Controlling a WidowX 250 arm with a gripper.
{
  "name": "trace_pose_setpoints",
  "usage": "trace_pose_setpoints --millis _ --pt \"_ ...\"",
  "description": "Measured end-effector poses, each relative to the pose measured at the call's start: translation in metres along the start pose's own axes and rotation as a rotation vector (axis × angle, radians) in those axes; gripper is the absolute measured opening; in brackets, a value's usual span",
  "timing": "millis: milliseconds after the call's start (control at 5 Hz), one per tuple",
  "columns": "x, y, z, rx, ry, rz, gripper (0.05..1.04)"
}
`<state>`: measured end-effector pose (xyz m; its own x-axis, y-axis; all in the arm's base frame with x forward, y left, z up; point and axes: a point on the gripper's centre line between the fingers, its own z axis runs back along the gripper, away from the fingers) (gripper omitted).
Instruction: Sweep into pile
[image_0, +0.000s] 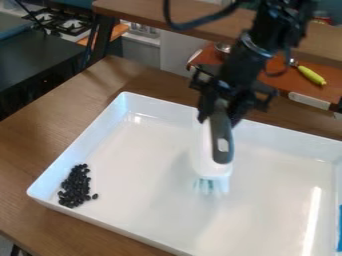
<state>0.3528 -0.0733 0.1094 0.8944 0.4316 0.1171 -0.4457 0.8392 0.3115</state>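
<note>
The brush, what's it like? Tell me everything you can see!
The brush looks like plastic, with a white body, a dark grey handle part with a pale patch, and white and pale-blue bristles pointing down. The gripper holds its top, nearly upright, over the white tray's middle. I can't tell if the bristles touch the tray.

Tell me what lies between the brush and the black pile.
One loose black piece just beside the pile, then bare tray floor up to the brush; the camera view shows this.
</note>
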Motion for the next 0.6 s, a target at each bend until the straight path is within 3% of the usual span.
trace_pose_setpoints --millis 200,600 --pt "-0.002 -0.023 -0.012 0.027 0.006 -0.068 0.480" --pt "-0.025 -0.056 0.007 -0.029 0.037 -0.190 0.480"
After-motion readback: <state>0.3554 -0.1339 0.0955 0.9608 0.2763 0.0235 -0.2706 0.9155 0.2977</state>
